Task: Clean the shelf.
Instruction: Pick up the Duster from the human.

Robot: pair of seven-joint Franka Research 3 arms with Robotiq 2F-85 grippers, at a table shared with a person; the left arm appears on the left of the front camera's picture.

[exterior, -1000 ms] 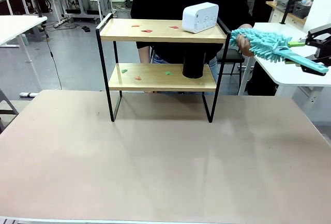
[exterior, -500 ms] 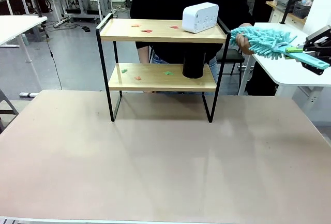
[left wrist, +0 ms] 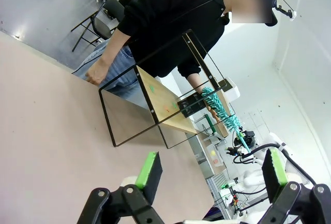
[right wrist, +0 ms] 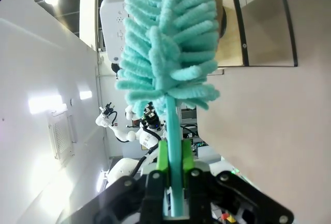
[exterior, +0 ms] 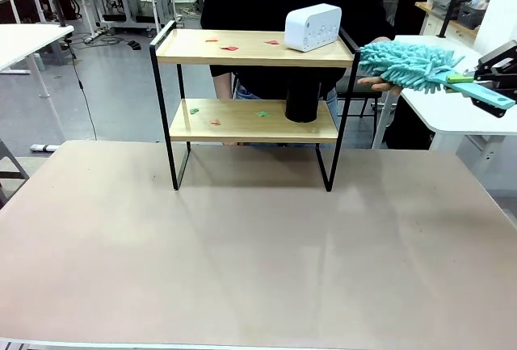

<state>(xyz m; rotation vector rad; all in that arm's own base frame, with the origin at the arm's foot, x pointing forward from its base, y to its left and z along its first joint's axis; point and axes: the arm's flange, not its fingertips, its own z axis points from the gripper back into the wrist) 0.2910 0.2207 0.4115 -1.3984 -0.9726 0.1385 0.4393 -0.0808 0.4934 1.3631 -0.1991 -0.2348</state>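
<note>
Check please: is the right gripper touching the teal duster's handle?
Touching. In the right wrist view, the right gripper clamps the teal duster's handle between its green pads, with no gap.

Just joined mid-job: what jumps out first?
The fluffy teal duster at far right, its handle clamped in the right tool, a person's hand under its head. Next, the two-tier shelf across the table, with a white box on top and coloured scraps on both boards.

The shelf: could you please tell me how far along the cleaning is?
Done: the right gripper is shut on the duster by its handle. In hand: the handover, with a person's hand under its fluffy head. Left: all the wiping; coloured scraps lie on both boards of the shelf.
</note>
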